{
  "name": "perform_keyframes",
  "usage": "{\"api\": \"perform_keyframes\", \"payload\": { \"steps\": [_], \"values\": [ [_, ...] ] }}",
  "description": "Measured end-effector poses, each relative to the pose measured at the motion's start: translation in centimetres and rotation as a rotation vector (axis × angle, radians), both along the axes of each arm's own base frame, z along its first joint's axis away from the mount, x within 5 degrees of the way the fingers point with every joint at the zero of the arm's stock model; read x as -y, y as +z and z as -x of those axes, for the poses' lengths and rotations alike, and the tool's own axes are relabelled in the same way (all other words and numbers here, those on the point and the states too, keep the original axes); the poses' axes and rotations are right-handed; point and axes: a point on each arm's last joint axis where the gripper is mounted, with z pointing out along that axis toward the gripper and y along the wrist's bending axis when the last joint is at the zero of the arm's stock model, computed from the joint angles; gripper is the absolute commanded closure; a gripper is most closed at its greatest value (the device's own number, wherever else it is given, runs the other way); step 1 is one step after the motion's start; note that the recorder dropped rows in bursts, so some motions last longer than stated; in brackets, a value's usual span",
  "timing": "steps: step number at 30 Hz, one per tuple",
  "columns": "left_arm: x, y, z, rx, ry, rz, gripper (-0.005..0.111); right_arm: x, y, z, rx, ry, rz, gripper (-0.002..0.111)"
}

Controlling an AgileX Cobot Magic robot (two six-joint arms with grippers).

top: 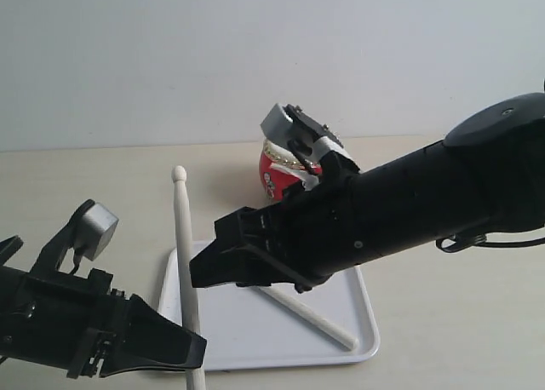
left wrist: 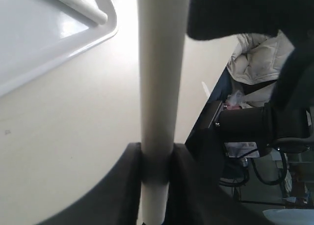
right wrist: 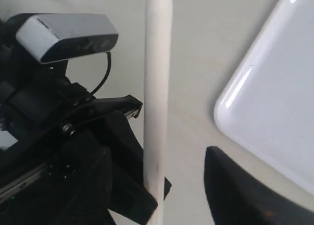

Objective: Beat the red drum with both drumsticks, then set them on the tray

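Left gripper [top: 192,349]: jaws closed on the lower shaft of one drumstick [top: 181,237], which stands nearly upright with its rounded tip up. The left wrist view shows the stick pinched between the two fingers over bare table [top: 85,177], just beside a corner of the tray [top: 238,326]. I cannot tell whether its butt end touches the table.

Right gripper [top: 209,254]: jaws part open with nothing between them, hanging low over the tray's left half on an arm reaching across from the right.

Second drumstick [top: 315,318]: lying flat and diagonal inside the tray, free of both grippers.

Red drum [top: 274,175]: behind the tray, mostly hidden by the right arm, with nothing at its skin.

Step in hand, as I read it: the right gripper is coming to take the upright stick from the left one, leaving the other stick to be picked up from the tray.

Next move calls for:
- bringing the right gripper to the upright stick and closing it on the shaft
- holding the left stick still until the right gripper has it
- keeping it upright until the left gripper's release, so it does not fall
- leaving it in the right gripper.
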Motion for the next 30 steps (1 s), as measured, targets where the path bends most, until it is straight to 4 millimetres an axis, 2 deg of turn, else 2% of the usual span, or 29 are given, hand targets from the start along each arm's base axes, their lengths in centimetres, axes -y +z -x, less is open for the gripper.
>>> {"api": "perform_keyframes", "payload": {
  "steps": [10, 20, 30],
  "values": [
    [0.0, 0.1, 0.1, 0.014, -0.013, 0.007, 0.107, -0.9, -1.5, -0.4, -0.045, 0.052, -0.041, 0.053],
    [0.1, 0.2, 0.2, 0.006, -0.029, 0.028, 0.107, -1.8, -1.7, -1.5, -0.03, 0.065, -0.051, 0.053],
    [0.1, 0.2, 0.2, 0.01, -0.028, 0.029, 0.107, -2.2, -2.8, -1.4, -0.077, 0.103, -0.059, 0.053]
  ]
}}
